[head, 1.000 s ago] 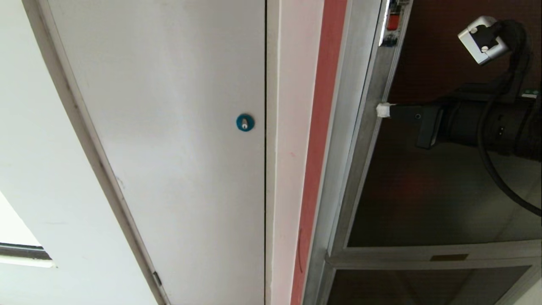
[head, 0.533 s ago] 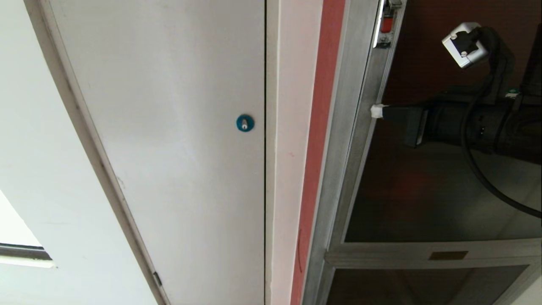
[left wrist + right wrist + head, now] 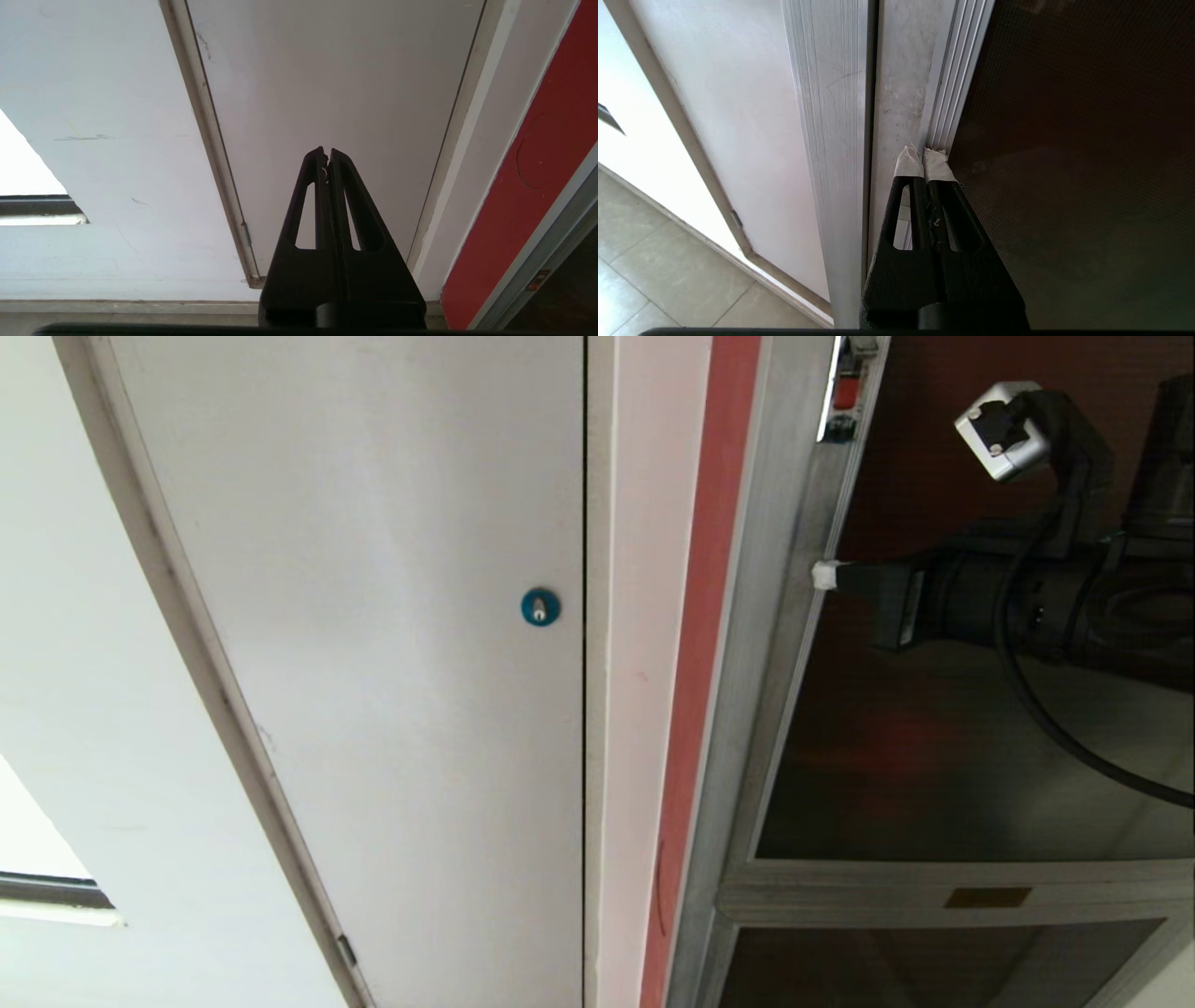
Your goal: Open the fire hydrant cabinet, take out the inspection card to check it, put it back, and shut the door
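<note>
Pressing my right gripper [image 3: 823,575] against the silver frame edge of the door [image 3: 934,756], I keep its taped fingertips [image 3: 908,161] squeezed together with nothing between them. They touch the aluminium strip just beside the ridged moulding that borders the dark glass. A narrow dark gap runs between this frame and the outer post of the fire hydrant cabinet [image 3: 747,644], so the door stands nearly flush. The small red latch [image 3: 848,392] sits higher on the same frame edge. My left gripper [image 3: 327,156] hangs idle, fingers pressed together, before the white-grey panel [image 3: 373,616] with its blue lock [image 3: 541,607]
</note>
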Robot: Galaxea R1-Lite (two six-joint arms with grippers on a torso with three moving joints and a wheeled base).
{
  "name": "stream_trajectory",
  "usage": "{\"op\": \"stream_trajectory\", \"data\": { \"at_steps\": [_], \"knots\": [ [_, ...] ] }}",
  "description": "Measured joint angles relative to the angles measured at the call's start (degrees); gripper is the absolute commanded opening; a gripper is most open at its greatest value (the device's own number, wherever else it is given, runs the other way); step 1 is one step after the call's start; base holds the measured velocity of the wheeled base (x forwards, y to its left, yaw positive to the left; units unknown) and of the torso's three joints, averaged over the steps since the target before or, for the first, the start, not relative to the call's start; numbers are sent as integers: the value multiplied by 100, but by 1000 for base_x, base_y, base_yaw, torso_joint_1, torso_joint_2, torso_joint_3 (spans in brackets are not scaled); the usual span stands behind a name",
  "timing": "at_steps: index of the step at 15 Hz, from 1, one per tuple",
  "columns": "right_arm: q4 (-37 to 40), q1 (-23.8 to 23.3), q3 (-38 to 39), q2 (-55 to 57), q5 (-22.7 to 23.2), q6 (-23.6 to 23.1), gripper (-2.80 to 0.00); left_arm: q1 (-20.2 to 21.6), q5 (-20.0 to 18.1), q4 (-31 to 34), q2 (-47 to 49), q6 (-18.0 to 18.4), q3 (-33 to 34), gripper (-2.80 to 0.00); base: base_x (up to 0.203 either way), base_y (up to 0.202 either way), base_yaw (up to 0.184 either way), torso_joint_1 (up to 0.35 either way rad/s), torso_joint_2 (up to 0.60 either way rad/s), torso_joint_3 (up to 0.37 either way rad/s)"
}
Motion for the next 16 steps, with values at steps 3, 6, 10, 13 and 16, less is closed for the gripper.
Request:
{"op": "stream_trajectory", "data": {
  "at_steps": [3, 6, 10, 13, 16],
  "knots": [
    [-35, 132, 225, -269, 61, 9, -280, 0, 2, 2, 0, -1, 0, -280, 0, 0, 0, 0, 0, 0],
    [11, 378, 333, -610, 124, 35, -280, 0, 2, 2, 0, -1, 0, -280, 0, 0, 0, 0, 0, 0],
    [69, 615, 15, -918, 166, 35, -280, 0, 0, 0, 0, -1, 0, -280, 0, 0, 0, 0, 0, 0],
    [442, 634, -820, -970, 160, 37, -280, 0, 2, 2, 0, 0, 0, -280, 0, 0, 0, 0, 0, 0],
    [1081, 635, -2047, -859, 165, 35, -280, 0, 2, 2, 0, -1, 0, -280, 0, 0, 0, 0, 0, 0]
  ]
}}
